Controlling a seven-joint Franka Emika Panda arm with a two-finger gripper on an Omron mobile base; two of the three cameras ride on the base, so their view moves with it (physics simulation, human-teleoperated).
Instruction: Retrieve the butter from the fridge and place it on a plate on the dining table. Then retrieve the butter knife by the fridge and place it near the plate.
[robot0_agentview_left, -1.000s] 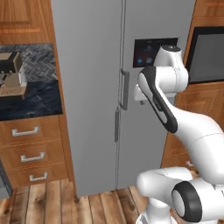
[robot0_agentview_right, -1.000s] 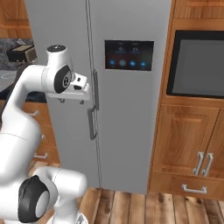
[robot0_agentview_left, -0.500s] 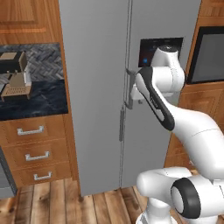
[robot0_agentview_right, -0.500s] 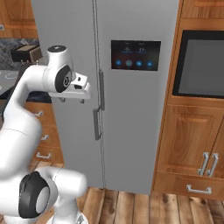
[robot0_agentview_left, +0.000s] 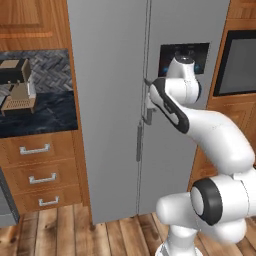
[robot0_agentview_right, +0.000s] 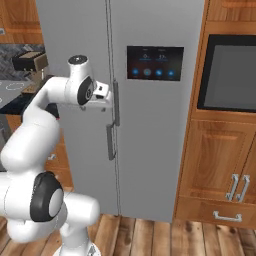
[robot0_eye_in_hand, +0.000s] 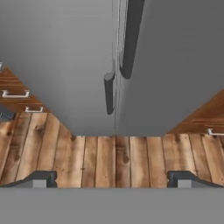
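Facing the fridge (robot0_agentview_left: 110, 100), whose two grey doors are both closed, the arm reaches forward so that the end effector (robot0_agentview_right: 111, 96) sits at the seam between the doors, right by the upper bar handle (robot0_agentview_right: 116, 104) of the right-hand door. Its fingers (robot0_eye_in_hand: 43, 178) are spread wide apart and grip nothing, as the hand view shows with the wooden floor (robot0_eye_in_hand: 113, 159) between the two tips. A lower bar handle (robot0_agentview_left: 138, 142) on the left door hangs just below. The dark dispenser panel (robot0_agentview_right: 154, 63) sits on the right door. Left of the fridge, a coffee machine (robot0_agentview_left: 17, 87) stands on a black surface (robot0_agentview_left: 40, 112) above wooden drawers (robot0_agentview_left: 37, 172).
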